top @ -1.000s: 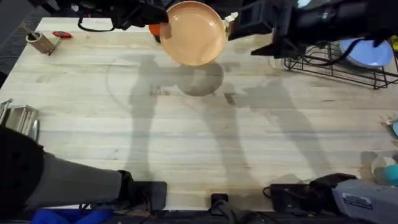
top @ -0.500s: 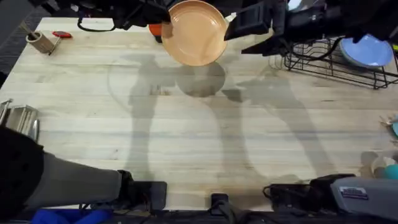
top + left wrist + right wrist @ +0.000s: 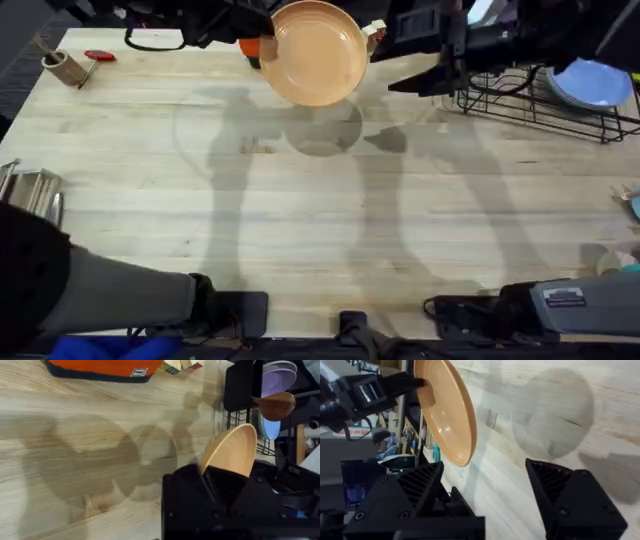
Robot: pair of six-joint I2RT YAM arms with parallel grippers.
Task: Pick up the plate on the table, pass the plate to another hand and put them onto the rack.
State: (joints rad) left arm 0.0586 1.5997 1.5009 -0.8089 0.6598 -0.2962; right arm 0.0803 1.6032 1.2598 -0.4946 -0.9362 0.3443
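Observation:
The orange plate (image 3: 315, 52) hangs tilted above the far middle of the table (image 3: 300, 220), over its own round shadow. My left gripper (image 3: 262, 47) is shut on the plate's left rim. In the left wrist view the plate (image 3: 232, 452) rises edge-on out of my left gripper (image 3: 210, 485). My right gripper (image 3: 393, 55) stands open just right of the plate, apart from it. The right wrist view shows the plate (image 3: 445, 410) ahead of my right gripper (image 3: 485, 495), whose jaws are spread wide. The black wire rack (image 3: 530, 105) stands at the far right.
A light blue plate (image 3: 590, 82) stands in the rack, and a purple plate (image 3: 277, 380) behind it. A wooden holder (image 3: 65, 68) and a red item (image 3: 100, 56) lie at the far left corner. A metal object (image 3: 30, 190) sits at the left edge.
The right arm has swung a little, uncovering more of the light blue plate, and its shadow has shifted. Its gripper stays beside the plate's right rim. The left gripper still holds the plate.

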